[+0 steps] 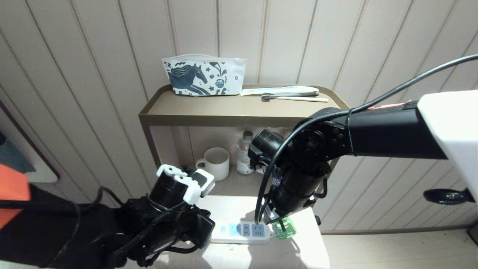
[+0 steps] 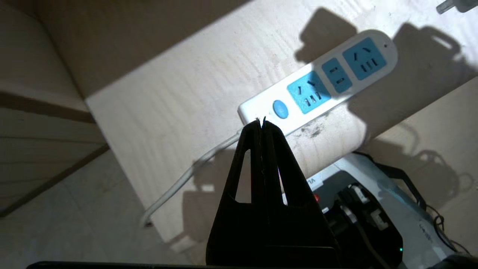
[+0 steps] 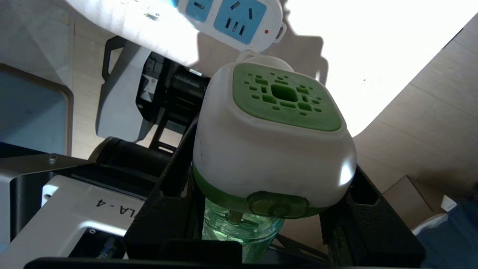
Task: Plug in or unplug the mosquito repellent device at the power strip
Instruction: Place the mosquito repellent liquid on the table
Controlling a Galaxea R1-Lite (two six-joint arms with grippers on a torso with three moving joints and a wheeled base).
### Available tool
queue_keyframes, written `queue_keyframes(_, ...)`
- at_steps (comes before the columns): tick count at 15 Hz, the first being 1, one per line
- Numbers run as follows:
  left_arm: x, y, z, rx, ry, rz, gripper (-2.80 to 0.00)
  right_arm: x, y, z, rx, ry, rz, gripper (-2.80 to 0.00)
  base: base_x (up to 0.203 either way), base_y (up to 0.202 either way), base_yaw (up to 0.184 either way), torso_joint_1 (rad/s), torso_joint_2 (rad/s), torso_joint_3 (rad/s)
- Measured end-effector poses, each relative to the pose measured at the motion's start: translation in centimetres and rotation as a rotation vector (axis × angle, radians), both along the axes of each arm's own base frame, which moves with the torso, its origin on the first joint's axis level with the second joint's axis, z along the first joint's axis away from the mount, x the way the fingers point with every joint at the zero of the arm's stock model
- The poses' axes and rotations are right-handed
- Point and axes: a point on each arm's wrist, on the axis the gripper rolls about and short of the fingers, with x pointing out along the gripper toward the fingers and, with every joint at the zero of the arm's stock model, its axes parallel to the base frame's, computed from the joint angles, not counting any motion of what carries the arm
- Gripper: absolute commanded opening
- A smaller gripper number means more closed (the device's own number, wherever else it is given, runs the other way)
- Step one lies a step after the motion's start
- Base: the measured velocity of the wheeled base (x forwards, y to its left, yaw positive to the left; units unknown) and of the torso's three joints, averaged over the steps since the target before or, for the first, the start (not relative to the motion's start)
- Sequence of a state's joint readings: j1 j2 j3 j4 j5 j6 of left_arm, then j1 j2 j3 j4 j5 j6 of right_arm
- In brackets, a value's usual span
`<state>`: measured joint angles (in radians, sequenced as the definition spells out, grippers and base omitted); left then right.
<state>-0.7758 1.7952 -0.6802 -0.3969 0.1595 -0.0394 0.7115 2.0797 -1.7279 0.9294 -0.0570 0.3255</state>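
Note:
The power strip (image 1: 241, 231) lies flat on a small white table (image 1: 302, 254), its light-blue sockets (image 2: 364, 58) empty. My right gripper (image 3: 269, 168) is shut on the mosquito repellent device (image 3: 272, 149), one black finger on each side of its white head. Its green bottle (image 1: 283, 228) hangs just past the strip's right end (image 3: 231, 18), apart from the sockets. My left gripper (image 2: 261, 123) is shut on nothing and hovers by the strip's cord end, near the blue oval button (image 2: 280, 109). The grey-white cord (image 2: 186, 175) runs off the table edge.
Behind the table stands a brown shelf unit (image 1: 239, 119). A horse-print pouch (image 1: 203, 76) and toothbrushes (image 1: 291, 93) lie on its top. A white mug (image 1: 214, 162) and a water bottle (image 1: 244, 153) stand on the shelf below. The robot's base (image 2: 373, 209) sits under the table's front edge.

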Motion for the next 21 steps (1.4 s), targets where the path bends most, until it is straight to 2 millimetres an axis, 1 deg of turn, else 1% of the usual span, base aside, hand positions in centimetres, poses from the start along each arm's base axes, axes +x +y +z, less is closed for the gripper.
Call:
queue_keyframes(2,-1.7,2.0,2.7,-0.025,-0.059,0.028,-2.8,-0.4,-0.3,0.6,0.006,-0.007,0.001,-2.8,0.0,0.0,0.0,0.0,0.0,0.0)
queue_keyframes(5,-4.8,6.1,6.6,-0.068,-0.131,0.075,-2.8,-1.1,-0.9,1.0,0.006,-0.006,-0.001,-2.8,0.0,0.0,0.0,0.0,0.0,0.0)
queue_keyframes(8,-8.8,11.6,9.7,-0.073,-0.18,0.183,-2.8,-1.9,-1.5,1.6,0.011,-0.011,-0.001,-2.8,0.0,0.0,0.0,0.0,0.0,0.0)
queue_keyframes(10,-12.0,15.3,10.9,-0.048,-0.201,0.307,-2.8,-2.2,-1.9,1.9,0.014,-0.012,-0.004,-2.8,0.0,0.0,0.0,0.0,0.0,0.0)
queue_keyframes(11,-13.7,17.0,11.1,-0.018,-0.202,0.405,-2.8,-2.3,-2.0,2.0,0.017,-0.014,-0.005,-2.8,0.0,0.0,0.0,0.0,0.0,0.0)
queue_keyframes(13,-16.7,19.4,11.0,0.032,-0.194,0.63,-2.8,-2.7,-2.0,2.3,0.025,-0.016,-0.012,-2.8,0.0,0.0,0.0,0.0,0.0,0.0)
queue_keyframes(14,-18.2,20.1,10.9,0.032,-0.204,0.719,-2.8,-2.9,-1.9,2.5,0.027,-0.021,-0.016,-2.8,0.0,0.0,0.0,0.0,0.0,0.0)
queue_keyframes(15,-19.5,20.5,10.7,0.016,-0.22,0.765,-2.8,-3.2,-1.9,2.6,0.022,-0.028,-0.021,-2.8,0.0,0.0,0.0,0.0,0.0,0.0)
queue_keyframes(18,-23.3,20.9,9.1,-0.046,-0.217,0.813,-2.8,-4.0,-2.3,2.9,0.018,-0.032,-0.022,-2.8,0.0,0.0,0.0,0.0,0.0,0.0)
queue_keyframes(21,-26.2,20.5,7.2,-0.141,-0.225,0.753,-2.8,-4.9,-3.0,3.1,0.017,-0.029,-0.021,-2.8,0.0,0.0,0.0,0.0,0.0,0.0)
